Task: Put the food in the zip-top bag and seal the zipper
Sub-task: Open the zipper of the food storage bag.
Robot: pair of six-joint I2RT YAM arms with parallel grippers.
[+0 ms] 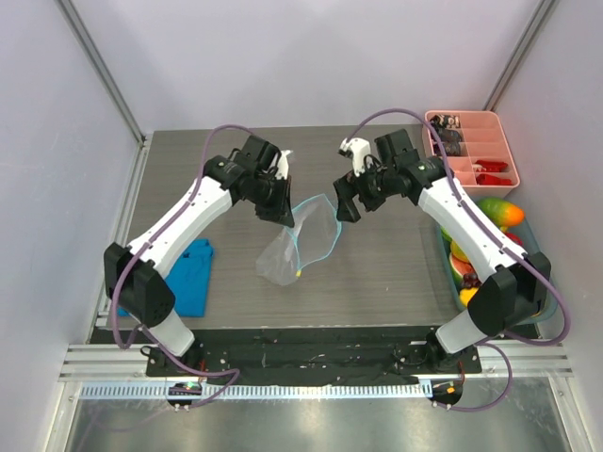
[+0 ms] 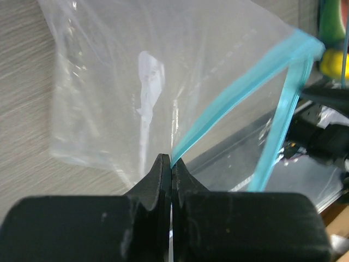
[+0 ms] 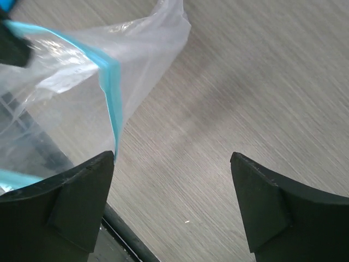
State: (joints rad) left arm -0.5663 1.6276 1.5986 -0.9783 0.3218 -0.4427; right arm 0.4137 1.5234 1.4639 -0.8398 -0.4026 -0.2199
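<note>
The clear zip-top bag (image 1: 287, 256) hangs above the table between my two arms, its mouth gaping. My left gripper (image 1: 287, 218) is shut on the teal zipper (image 1: 311, 201) at the mouth's left side; in the left wrist view the zipper (image 2: 234, 95) runs out from between the tips of the gripper (image 2: 171, 164). My right gripper (image 1: 345, 209) is open just beside the mouth's right side. In its own view the gripper (image 3: 172, 164) has bare table between its fingers, and the zipper (image 3: 112, 93) ends at the left fingertip. A small yellow piece (image 1: 299, 272) shows at the zipper's front end. Food (image 1: 497, 213) lies in a bin at right.
A pink compartment tray (image 1: 468, 115) with small dark and red items stands at the back right. The teal bin (image 1: 532, 231) of toy fruit sits under my right arm's forearm. A blue cloth (image 1: 188, 275) lies flat at the left front.
</note>
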